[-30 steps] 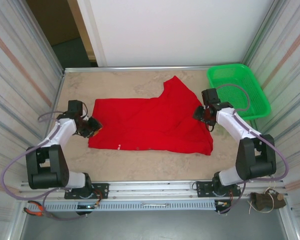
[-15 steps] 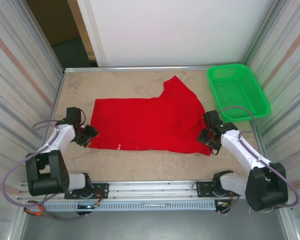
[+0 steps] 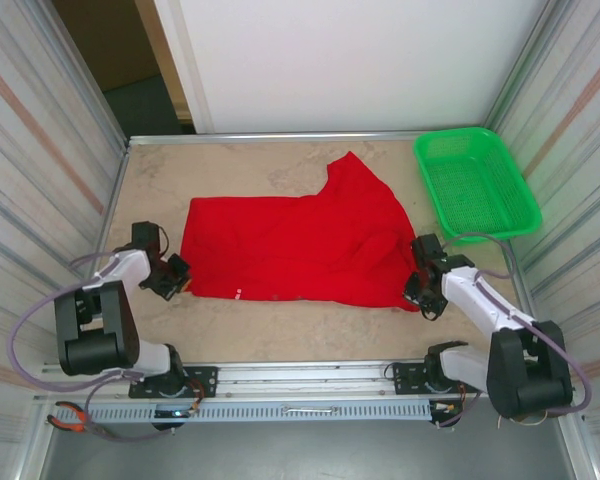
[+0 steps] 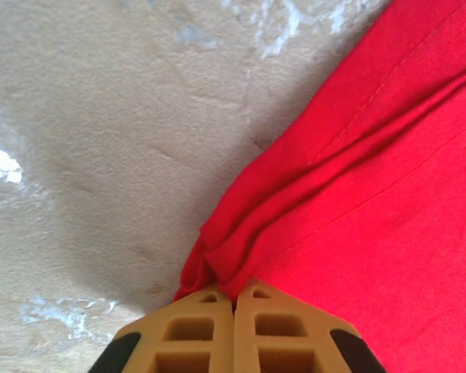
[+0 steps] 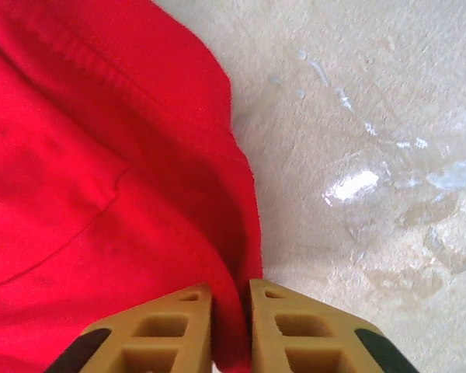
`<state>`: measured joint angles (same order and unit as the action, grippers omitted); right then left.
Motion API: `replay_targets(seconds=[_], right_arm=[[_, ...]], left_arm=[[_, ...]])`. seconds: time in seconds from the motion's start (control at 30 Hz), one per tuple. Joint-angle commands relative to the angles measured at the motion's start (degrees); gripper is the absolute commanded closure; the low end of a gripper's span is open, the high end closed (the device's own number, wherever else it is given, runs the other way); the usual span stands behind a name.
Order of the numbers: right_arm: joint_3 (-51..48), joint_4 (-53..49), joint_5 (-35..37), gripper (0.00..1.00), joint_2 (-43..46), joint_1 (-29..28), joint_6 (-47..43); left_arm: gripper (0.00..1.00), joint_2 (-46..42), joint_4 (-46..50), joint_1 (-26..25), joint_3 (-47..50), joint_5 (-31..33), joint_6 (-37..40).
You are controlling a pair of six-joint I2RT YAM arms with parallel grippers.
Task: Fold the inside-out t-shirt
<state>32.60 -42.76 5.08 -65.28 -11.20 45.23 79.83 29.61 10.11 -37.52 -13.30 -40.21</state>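
- Gripping step: left pincer pinched shut and right pincer still closing, each on a near corner of the t-shirt, which lay flat on the bench.
- Next, I reckoned, both corners needed lifting toward the far edge together.

The table is a flat beige surface with a mottled, stone-like pattern and pale glossy patches, enclosed by a thin metal rim. Two items lie directly on it. A bright red t-shirt is spread flat across the middle – its long near hem runs roughly parallel to the near edge, and one pointed section reaches toward the far edge. A green mesh basket sits in the far right corner, apart from the shirt.
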Motion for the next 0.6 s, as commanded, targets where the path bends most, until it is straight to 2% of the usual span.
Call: replay_targets(seconds=[0.0,0.13,0.17,0.23,0.27,0.33,0.4,0.47,0.57], right_arm=[[-0.52,-4.82,-0.09,0.92,5.95,0.39,3.4],[-1.03,-8.84,-0.94,0.93,12.06,0.24,6.87],[-1.07,-9.86,-0.95,0.9,13.24,0.22,7.74],[-0.88,-12.83,-0.57,0.56,16.03,0.05,10.01],[-0.63,-13.78,-0.43,0.44,17.36,-0.15,10.86],[1.46,-15.4,0.52,0.41,19.86,-0.84,12.04],[5.68,-15.86,2.04,0.4,20.54,-1.57,11.86],[11.23,-13.45,1.78,0.39,18.1,-1.85,8.88],[23.15,-9.03,-0.79,0.39,6.5,-2.22,1.38]], left_arm=[[1.0,-2.87,3.01,1.15,4.96,-0.59,-3.68],[1.0,-11.08,6.59,1.97,9.18,-0.1,-8.37],[1.0,-13.43,7.79,2.1,9.98,0.26,-9.41],[1.0,-19.3,10.07,2.1,11.41,0.54,-11.64],[0.93,-21.47,10.48,2.14,11.63,0.49,-11.89],[0.67,-24.91,12.57,2.32,10.18,1.33,-11.51],[0.51,-26.15,14.23,2.34,6.86,3.66,-9.36],[0.43,-25.39,14.38,2.3,2.66,5.72,-6.55],[0.38,-20.0,11.51,2.35,-4.78,6.75,-1.76]])
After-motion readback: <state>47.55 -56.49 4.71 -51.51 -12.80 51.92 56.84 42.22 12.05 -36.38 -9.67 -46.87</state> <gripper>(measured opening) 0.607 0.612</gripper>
